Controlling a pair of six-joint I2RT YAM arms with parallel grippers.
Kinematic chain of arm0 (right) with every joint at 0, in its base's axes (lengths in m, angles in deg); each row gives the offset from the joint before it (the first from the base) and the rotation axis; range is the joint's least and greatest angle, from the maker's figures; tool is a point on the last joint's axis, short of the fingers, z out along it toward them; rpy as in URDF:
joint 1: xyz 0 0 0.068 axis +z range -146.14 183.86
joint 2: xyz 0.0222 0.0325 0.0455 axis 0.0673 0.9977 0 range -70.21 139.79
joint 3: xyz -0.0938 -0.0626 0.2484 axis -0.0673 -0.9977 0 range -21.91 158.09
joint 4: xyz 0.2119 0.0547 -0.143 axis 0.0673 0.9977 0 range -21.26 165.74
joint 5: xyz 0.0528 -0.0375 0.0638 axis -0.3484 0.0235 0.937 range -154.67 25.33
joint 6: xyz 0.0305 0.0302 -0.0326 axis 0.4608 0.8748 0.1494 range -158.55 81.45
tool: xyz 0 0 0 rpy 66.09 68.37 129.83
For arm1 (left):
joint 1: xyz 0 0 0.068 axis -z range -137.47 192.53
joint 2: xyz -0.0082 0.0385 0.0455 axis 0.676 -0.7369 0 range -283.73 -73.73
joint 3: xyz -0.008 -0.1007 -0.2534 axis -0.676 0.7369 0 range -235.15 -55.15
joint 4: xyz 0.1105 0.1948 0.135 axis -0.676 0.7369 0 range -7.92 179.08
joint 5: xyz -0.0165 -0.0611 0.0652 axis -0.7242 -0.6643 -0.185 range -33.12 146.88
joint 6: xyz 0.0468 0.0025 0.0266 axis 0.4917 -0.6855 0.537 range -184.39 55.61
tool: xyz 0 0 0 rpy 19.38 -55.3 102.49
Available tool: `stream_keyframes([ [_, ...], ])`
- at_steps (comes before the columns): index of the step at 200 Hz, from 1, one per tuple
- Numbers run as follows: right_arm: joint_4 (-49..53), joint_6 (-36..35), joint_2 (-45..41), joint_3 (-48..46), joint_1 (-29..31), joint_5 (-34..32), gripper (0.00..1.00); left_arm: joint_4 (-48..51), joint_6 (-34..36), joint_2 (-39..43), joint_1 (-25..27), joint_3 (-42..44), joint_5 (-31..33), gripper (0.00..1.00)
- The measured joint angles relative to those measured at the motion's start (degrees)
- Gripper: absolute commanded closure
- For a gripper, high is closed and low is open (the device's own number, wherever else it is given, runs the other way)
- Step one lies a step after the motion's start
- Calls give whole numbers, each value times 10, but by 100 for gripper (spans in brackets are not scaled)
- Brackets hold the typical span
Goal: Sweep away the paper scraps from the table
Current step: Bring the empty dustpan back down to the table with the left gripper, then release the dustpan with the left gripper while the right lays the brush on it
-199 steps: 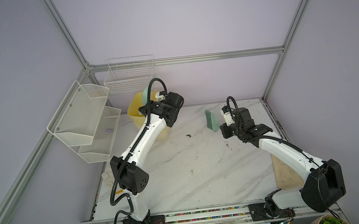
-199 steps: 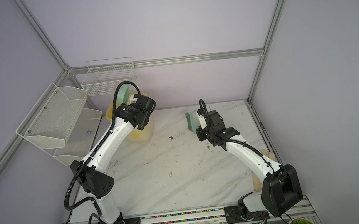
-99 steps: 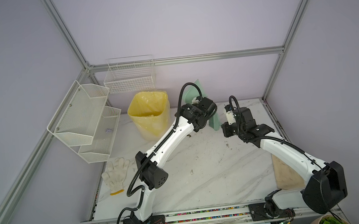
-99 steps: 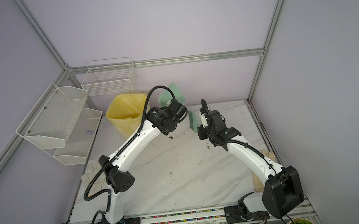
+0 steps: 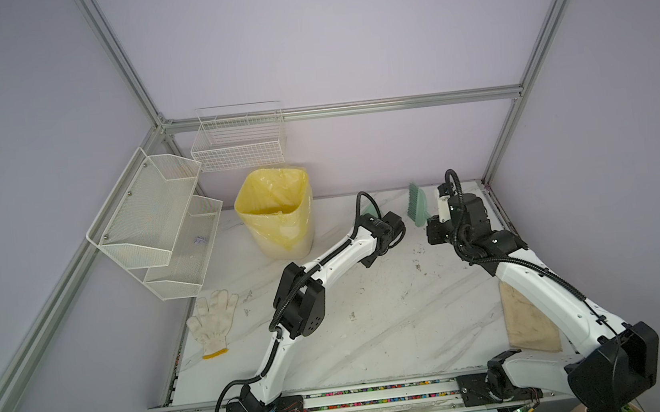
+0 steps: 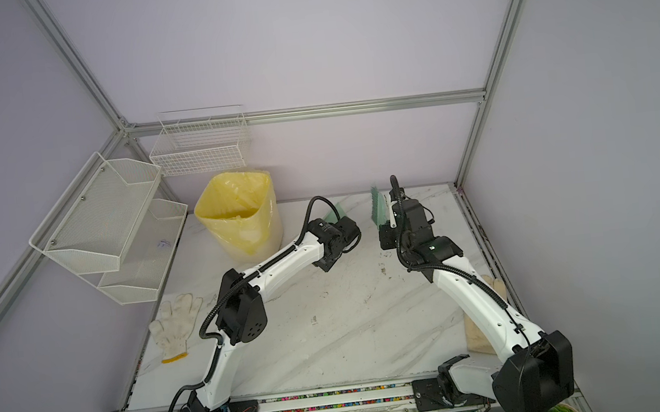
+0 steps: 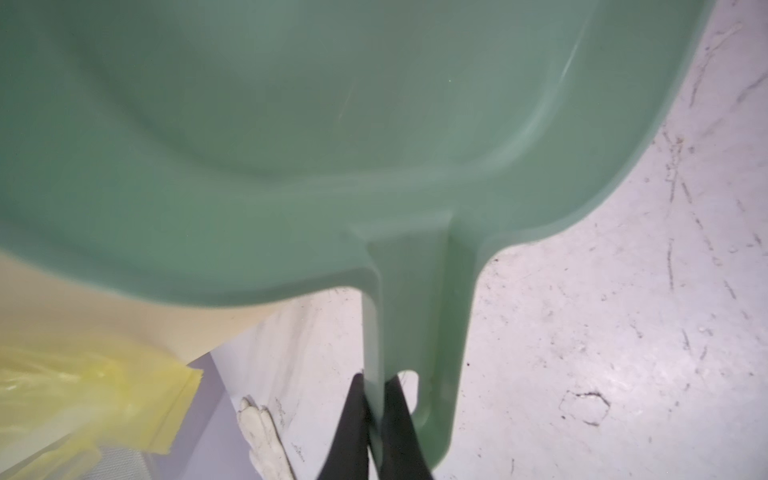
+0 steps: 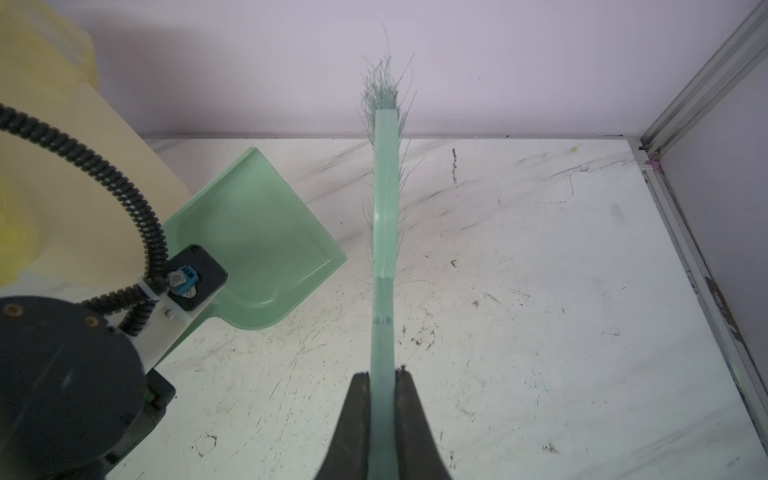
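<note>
Clamping the dustpan [image 8: 257, 232], left tool [image 7: 376, 415] hangs over the table [image 5: 375, 336].

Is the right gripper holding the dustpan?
No, the right gripper is shut on the brush handle; the left gripper holds the dustpan.

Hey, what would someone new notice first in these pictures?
The yellow-lined bin stands out at the back left of the table. To its right, the left gripper is shut on the handle of a green dustpan, and the right gripper grips a matching brush. A white glove lies by the table's left edge.
</note>
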Motion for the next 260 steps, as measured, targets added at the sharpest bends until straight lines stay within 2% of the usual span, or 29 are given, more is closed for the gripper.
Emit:
stream_keyframes([
  [21, 0, 5, 0, -6, -2, 5, 100, -29, -3, 0, -5, 26, -22, 89],
  [104, -20, 24, 3, -49, -3, 73, 100, -83, -18, 0, -15, 72, -81, 73],
  [153, -84, 55, 21, -78, -3, 148, 100, -91, -24, 14, -15, 82, -81, 51],
  [218, -201, 101, 118, -88, -3, 220, 100, -93, -34, 143, -15, 136, -74, 33],
  [260, -258, 123, 204, -75, -3, 249, 100, -107, -60, 230, -16, 238, -65, 22],
])
